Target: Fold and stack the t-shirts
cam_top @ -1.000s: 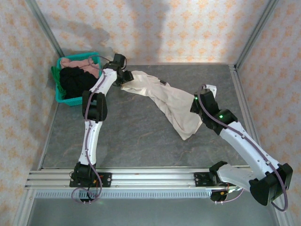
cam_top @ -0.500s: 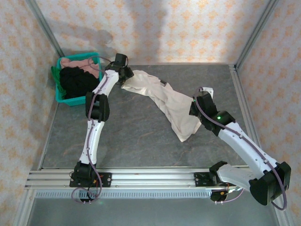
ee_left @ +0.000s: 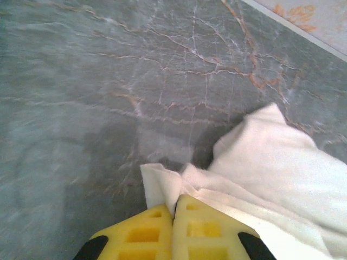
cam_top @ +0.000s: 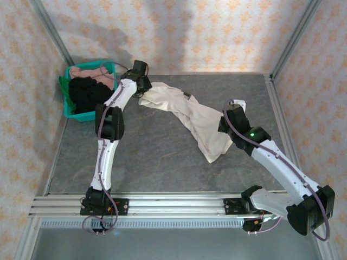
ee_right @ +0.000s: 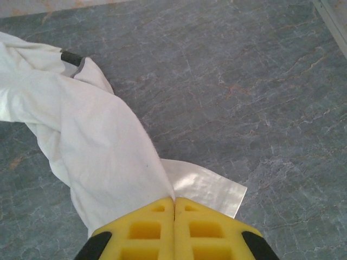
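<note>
Across the table (cam_top: 152,162), the cream t-shirt (cam_top: 187,116) ran far-left to near-right, my left gripper (ee_left: 173,203) and right gripper (ee_right: 173,201) clamped its ends; overhead, other shirts (cam_top: 87,92) filled a teal bin (cam_top: 89,64)

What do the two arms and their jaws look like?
The left arm and right arm have white links and black joints, each with a thin purplish cable looped alongside. A small green light glows on the right arm. The jaws are yellow blocks with square recesses, on black bases.
</note>
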{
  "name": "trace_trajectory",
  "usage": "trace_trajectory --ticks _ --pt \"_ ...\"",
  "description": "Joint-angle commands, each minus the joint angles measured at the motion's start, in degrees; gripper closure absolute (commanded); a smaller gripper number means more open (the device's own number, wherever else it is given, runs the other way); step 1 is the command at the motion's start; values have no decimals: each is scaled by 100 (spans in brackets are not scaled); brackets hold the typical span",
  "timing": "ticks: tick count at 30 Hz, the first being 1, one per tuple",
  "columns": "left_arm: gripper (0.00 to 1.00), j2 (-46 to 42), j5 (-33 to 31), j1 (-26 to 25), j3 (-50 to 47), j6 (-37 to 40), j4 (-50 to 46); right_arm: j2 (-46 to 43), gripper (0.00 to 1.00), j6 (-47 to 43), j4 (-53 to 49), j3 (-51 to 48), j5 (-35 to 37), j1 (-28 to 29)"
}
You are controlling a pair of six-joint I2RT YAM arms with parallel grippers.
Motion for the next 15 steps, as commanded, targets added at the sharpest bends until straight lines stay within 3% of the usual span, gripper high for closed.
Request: trace_trajectory --ticks 1,7,10,13,15 --pt "100 -1450 -664 -126 -696 538 -95 -393 100 -125 -98 499 -104 -28" --pt "100 -4184 -1051 -197 -2723 968 280 -1123 100 -316 -287 1123 -694 -28" --pt "100 -5308 -1065 -203 -3280 1170 243 -1222 100 -475 -224 1406 -875 -29" --pt "100 -5819 -1168 -211 -3538 1366 323 -948 100 -710 90 1658 -433 -28" --pt "100 -5629 -1314 -186 -3253 1435 257 -360 100 -912 335 1970 55 -36"
